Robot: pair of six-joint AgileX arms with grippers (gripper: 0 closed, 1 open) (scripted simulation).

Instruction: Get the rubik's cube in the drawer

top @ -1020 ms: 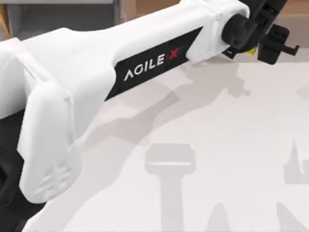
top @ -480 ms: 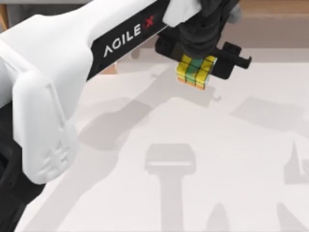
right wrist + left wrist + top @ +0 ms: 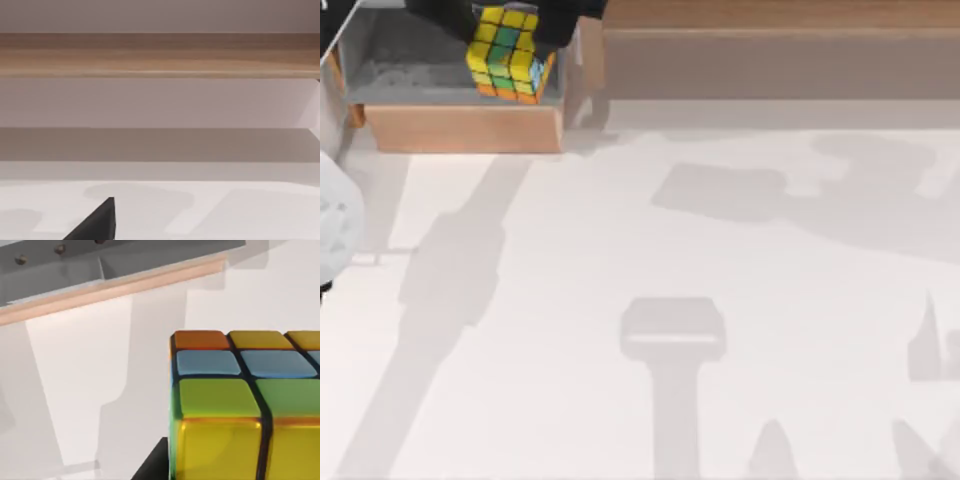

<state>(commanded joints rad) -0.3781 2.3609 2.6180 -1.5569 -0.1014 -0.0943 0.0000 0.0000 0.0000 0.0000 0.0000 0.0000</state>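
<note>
The drawer (image 3: 460,128) stands open at the far left of the tabletop (image 3: 720,330), its light wood front panel facing the camera and its grey floor and walls visible behind it. To its right, along the far edge, runs a long wooden shelf (image 3: 780,50) with a brown-grey recess.

The rubik's cube (image 3: 506,53) hangs above the drawer's grey interior, toward its right wall, held from above by the left gripper (image 3: 510,22), whose dark body shows at the upper edge of the top view. The fingers are closed against the cube, though how they sit on its sides is mostly hidden. Whether the cube touches the drawer floor cannot be told.

The cube is tilted slightly and shows mostly yellow tiles with a few green ones, a strip of orange along its lower edge and a pale blue tile at one corner, all parted by dark grid lines. In the left wrist view it (image 3: 245,405) fills the near corner: orange, yellow, blue and green tiles.

The right gripper's dark finger (image 3: 97,222) shows in its wrist view; its opening cannot be told.
</note>
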